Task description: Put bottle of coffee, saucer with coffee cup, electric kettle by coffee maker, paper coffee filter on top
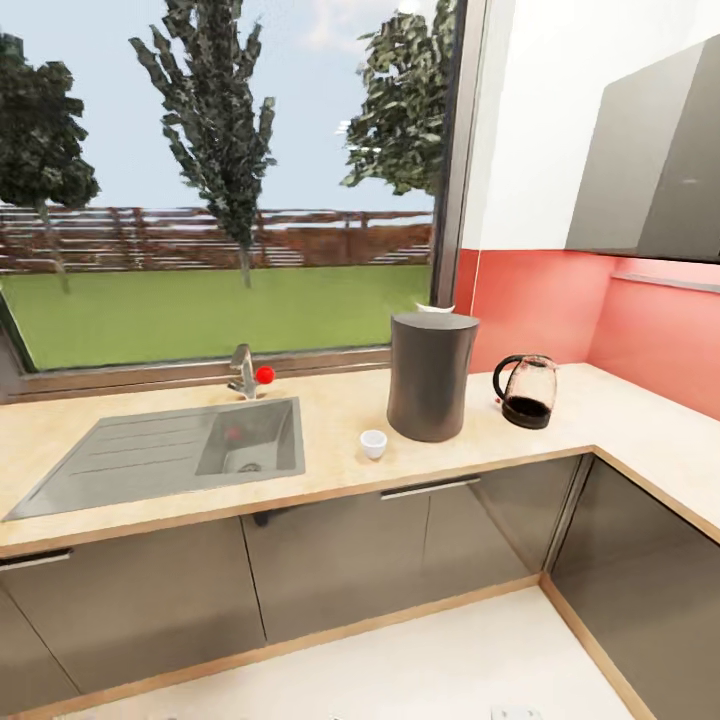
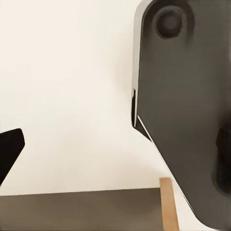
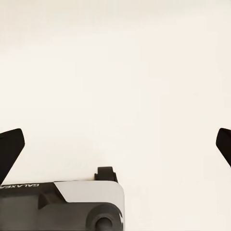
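The tall dark grey coffee maker (image 1: pixel 432 375) stands on the pale countertop (image 1: pixel 330 400) near the corner. A small white pointed piece (image 1: pixel 435 307), probably the paper coffee filter, shows just at its top rim. The glass electric kettle (image 1: pixel 527 391) sits to its right, and the tiny white coffee cup (image 1: pixel 373 444) to its front left, directly on the counter. The bottle of coffee and the saucer are out of view. My left gripper (image 2: pixel 115 149) and right gripper (image 3: pixel 115 149) both hang open over pale floor, holding nothing.
A steel sink (image 1: pixel 160 455) with a faucet (image 1: pixel 243 372) takes up the counter's left part under a large window. A grey wall cabinet (image 1: pixel 650 170) hangs at upper right. Dark lower cabinets (image 1: pixel 330 560) line the front. Part of my own body (image 2: pixel 187 106) looms beside the left gripper.
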